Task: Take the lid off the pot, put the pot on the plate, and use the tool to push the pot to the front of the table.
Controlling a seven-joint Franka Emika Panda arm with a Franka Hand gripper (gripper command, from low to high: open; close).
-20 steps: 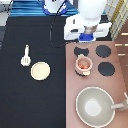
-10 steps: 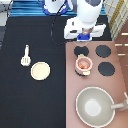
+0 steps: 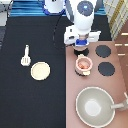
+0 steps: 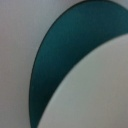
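The large flat black table (image 3: 30, 107) takes up the exterior view's left and middle, and its bare surface runs wide below and to the left of the things on it, down to the exterior view's bottom edge. On the exterior view's right lies a pinkish-brown stove panel (image 3: 70, 80) whose straight left edge meets the black surface. The small pale pink pot with side tabs and a reddish-orange inside (image 3: 83, 65) stands on that panel near its left edge, open at the top, well apart from the small round cream-yellow plate (image 3: 40, 70), which lies on the table toward the exterior view's left. Just above the plate, near but not touching, lies the small cream-white spatula tool (image 3: 25, 55), handle pointing to the exterior view's top. The white arm's gripper (image 3: 81, 48) hangs just above the pot, toward the exterior view's top. It is clenched, holding the pot's lid. Two black round burners (image 3: 104, 51) sit to the pot's right, and a large grey-beige sink basin with a tap fills the panel's lower part. No writing can be read. The wrist view shows only a pale curved surface against dark teal.
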